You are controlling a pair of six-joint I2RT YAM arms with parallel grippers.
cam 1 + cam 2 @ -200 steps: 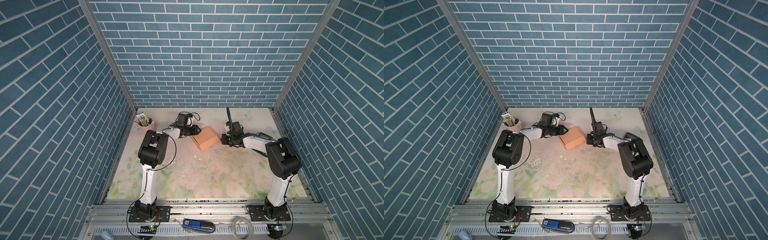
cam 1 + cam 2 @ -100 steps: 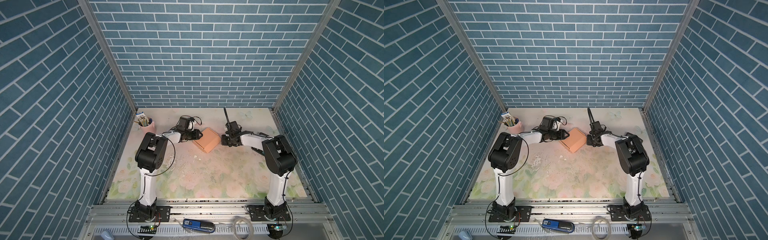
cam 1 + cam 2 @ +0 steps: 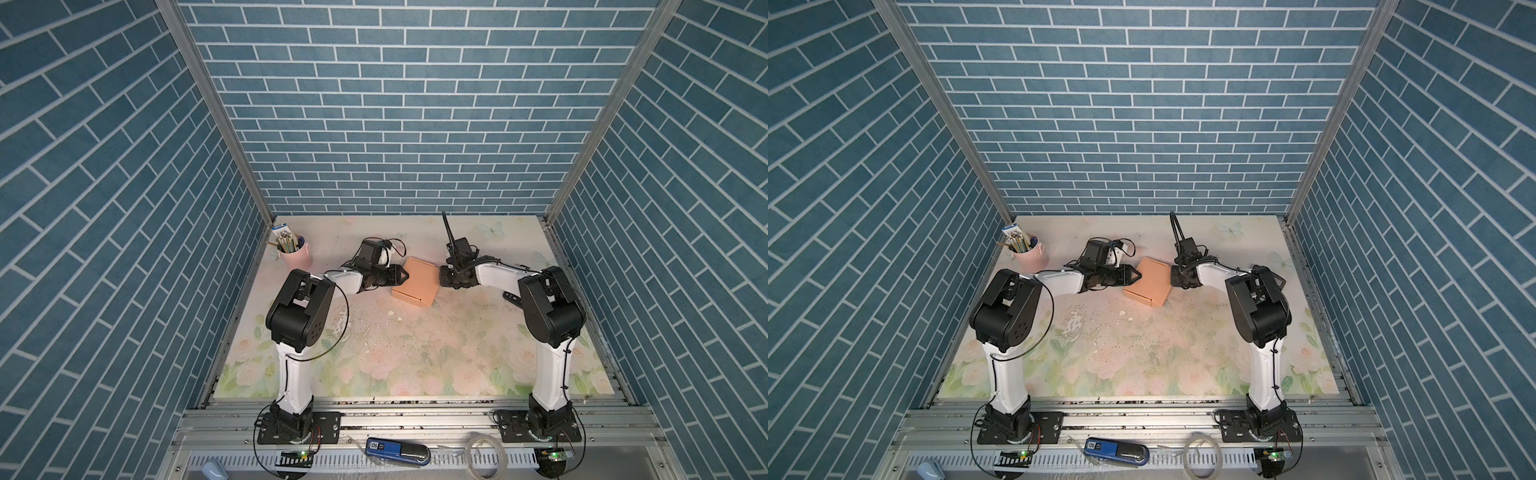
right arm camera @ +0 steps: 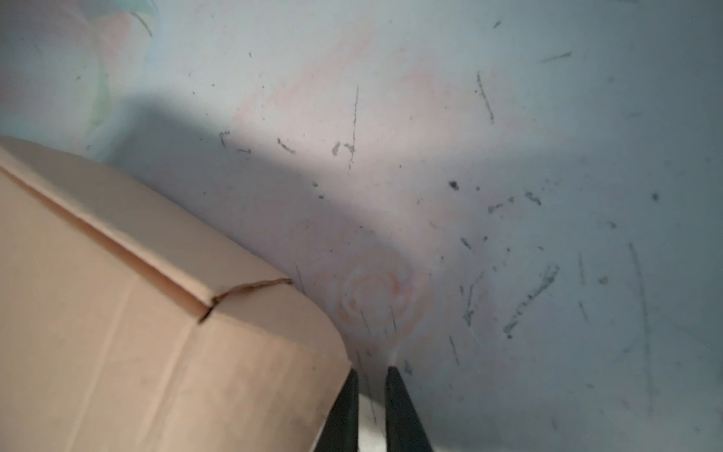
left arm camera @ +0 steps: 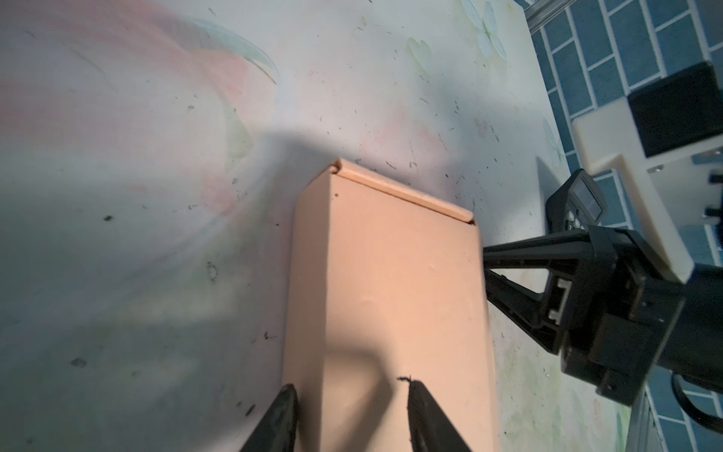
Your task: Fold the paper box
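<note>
The paper box (image 3: 415, 279) (image 3: 1148, 280) lies folded shut on the floral mat, near the back middle. It is plain tan cardboard with its flaps tucked in. My left gripper (image 3: 405, 277) (image 3: 1139, 275) is open at the box's left edge. In the left wrist view the box (image 5: 387, 293) runs away from my left gripper (image 5: 350, 387), one finger beside its side wall and one over its top. My right gripper (image 3: 441, 282) (image 3: 1172, 279) is shut and empty, its tips against the box's right side. In the right wrist view the box (image 4: 117, 332) sits next to that gripper (image 4: 371, 371).
A pink cup of pens (image 3: 293, 253) (image 3: 1029, 253) stands at the back left. A black remote (image 3: 513, 298) lies on the mat beside the right arm. Crumbs (image 3: 390, 313) are scattered in front of the box. Brick walls close in the sides and back.
Both grippers have come in against the box from either side. The box has turned slightly on the mat. Neither gripper has changed its opening.
</note>
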